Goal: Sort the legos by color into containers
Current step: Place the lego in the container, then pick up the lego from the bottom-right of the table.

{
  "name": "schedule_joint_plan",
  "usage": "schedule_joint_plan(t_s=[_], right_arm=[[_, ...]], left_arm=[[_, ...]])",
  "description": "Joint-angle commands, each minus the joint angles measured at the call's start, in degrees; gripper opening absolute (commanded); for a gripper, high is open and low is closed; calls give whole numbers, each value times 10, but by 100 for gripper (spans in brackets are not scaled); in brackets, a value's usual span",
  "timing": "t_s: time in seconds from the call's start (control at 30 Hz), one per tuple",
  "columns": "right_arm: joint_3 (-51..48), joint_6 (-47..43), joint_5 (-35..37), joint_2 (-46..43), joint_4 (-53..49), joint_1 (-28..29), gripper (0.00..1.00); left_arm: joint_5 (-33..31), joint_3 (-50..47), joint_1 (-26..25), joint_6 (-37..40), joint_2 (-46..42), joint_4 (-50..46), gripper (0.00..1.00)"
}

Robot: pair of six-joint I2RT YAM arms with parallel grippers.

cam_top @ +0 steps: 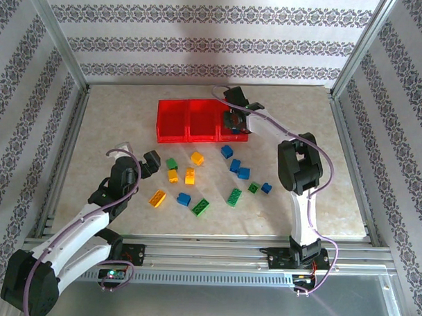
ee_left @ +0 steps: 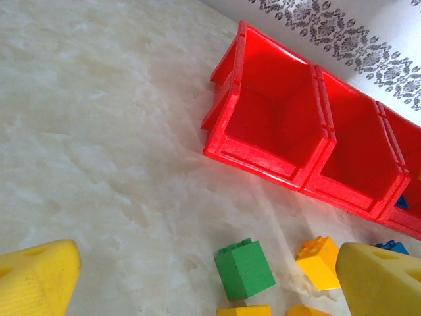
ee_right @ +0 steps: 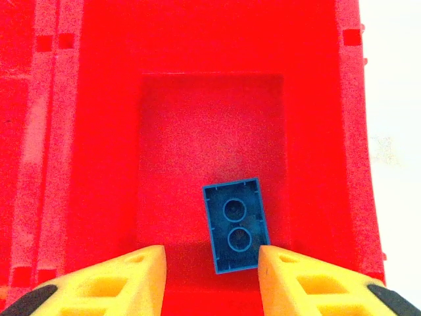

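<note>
Blue lego [ee_right: 235, 225] flat in red container [ee_right: 105, 131], long axis toward parted right claw [ee_right: 210, 253], left claw [ee_left: 207, 260] likewise apart.

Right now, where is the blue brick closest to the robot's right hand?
In the right wrist view, the small blue plastic brick is inside the rightmost red plastic bin, just beyond the right hand.

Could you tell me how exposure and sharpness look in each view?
Right wrist: red bin oversaturated, walls nearly featureless, table blown out white, blue brick sharp. Top external: even light, soft shadows. Left wrist: crisp, evenly lit.
</note>
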Motion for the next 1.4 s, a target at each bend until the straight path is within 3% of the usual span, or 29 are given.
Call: schedule_joint_plan(t_s=[0.0, 0.33, 0.53, 0.77, 0.93, 1.1, 1.37], right_arm=[[-33, 12, -3, -74, -8, 6, 42], [-269, 88, -2, -270, -1, 12, 45], [-412, 137, 10, -394, -57, 12, 46], [-508, 184, 34, -497, -126, 1, 49], [-554, 213, -2, -508, -101, -33, 52], [-550, 222, -28, -461, -71, -42, 60], [-540, 232, -36, -410, -39, -50, 66]], left_arm=[[-15, -5, -2, -3, 1, -6, 100], [-6, -13, 0, -14, 35, 15, 100], [0, -4, 2, -16, 62, 24, 100], [13, 13, 2, -2, 106, 51, 100], [31, 36, 3, 6, 143, 53, 100], [41, 38, 3, -3, 162, 65, 100], [42, 39, 3, -3, 165, 69, 100]])
